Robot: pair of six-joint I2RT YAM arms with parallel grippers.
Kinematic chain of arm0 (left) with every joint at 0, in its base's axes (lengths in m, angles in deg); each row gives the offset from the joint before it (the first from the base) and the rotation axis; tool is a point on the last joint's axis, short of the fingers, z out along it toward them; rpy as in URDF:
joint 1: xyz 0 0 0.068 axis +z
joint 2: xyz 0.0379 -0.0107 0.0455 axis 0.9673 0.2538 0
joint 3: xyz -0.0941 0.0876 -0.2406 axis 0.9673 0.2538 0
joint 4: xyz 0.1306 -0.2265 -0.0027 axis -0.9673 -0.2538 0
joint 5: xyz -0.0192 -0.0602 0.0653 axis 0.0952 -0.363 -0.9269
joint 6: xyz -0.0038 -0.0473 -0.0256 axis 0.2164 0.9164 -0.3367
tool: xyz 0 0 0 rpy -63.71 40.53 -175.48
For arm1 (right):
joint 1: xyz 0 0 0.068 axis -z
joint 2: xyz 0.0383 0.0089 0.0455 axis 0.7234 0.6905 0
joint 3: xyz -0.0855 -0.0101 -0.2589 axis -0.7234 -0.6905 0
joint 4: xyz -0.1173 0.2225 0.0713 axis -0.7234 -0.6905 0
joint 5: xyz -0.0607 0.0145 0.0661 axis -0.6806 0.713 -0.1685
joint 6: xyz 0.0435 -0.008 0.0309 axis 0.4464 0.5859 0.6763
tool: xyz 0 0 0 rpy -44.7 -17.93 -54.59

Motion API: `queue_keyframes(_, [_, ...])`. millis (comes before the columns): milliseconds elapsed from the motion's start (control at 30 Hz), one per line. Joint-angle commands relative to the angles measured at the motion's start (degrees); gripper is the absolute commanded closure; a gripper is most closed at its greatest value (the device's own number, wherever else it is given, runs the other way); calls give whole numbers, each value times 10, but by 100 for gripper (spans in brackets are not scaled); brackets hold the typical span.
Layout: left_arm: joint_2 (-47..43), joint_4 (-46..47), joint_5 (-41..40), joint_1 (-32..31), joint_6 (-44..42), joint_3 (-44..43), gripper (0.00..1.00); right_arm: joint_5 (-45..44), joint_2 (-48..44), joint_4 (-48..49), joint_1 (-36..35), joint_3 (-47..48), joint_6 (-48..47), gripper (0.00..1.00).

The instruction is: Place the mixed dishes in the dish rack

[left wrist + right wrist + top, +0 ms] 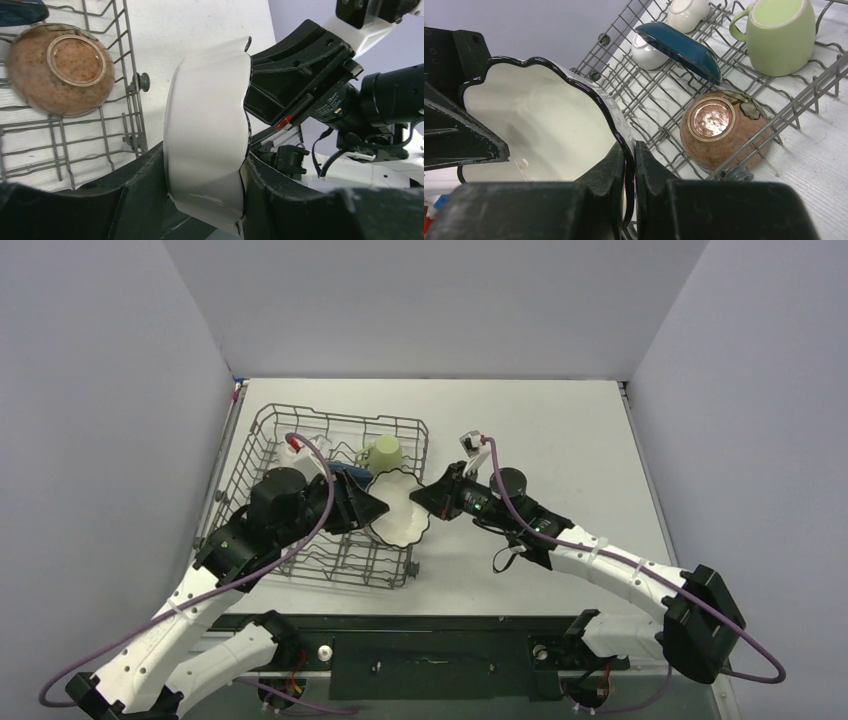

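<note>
The white scalloped bowl point(402, 512), dark-rimmed, is held tilted over the right end of the dish rack point(262, 436), between both grippers. My right gripper point(630, 150) is shut on its rim, one finger inside and one outside. My left gripper point(205, 156) pinches the bowl's left edge, with a finger against each side. Inside the rack lie the brown bowl point(724, 132) upside down, the dark blue dish point(679, 47) on edge, the light green mug point(779, 35) and a plain white bowl point(648, 51). The flower-patterned dish cannot be made out.
Another small white piece point(686, 12) sits at the rack's far side. The rack's upright tines point(127, 75) and a small wheel point(144, 80) are below the held bowl. White table point(560, 440) stretches to the right, with grey walls all round.
</note>
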Motion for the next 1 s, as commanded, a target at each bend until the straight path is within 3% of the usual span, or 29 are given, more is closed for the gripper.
queue_keyframes(0, [-11, -23, -28, 1, -42, -53, 100, -37, 6, 73, -17, 50, 4, 100])
queue_keyframes(100, [-10, -61, -56, 1, -65, -75, 100, -41, 30, 74, -21, 64, 7, 99])
queue_keyframes(233, [-12, -121, -110, 1, -100, -113, 100, -38, 76, 103, -29, 87, 21, 87])
queue_keyframes(567, [0, -237, -207, 9, -128, -192, 100, -19, 195, 134, -42, 181, 54, 47])
queue_keyframes(800, [24, -312, -311, 14, -170, -206, 100, -24, 161, 60, -27, 194, 31, 28])
queue_keyframes(967, [33, -317, -352, 31, -202, -192, 100, -1, 112, 45, 21, 152, 37, 24])
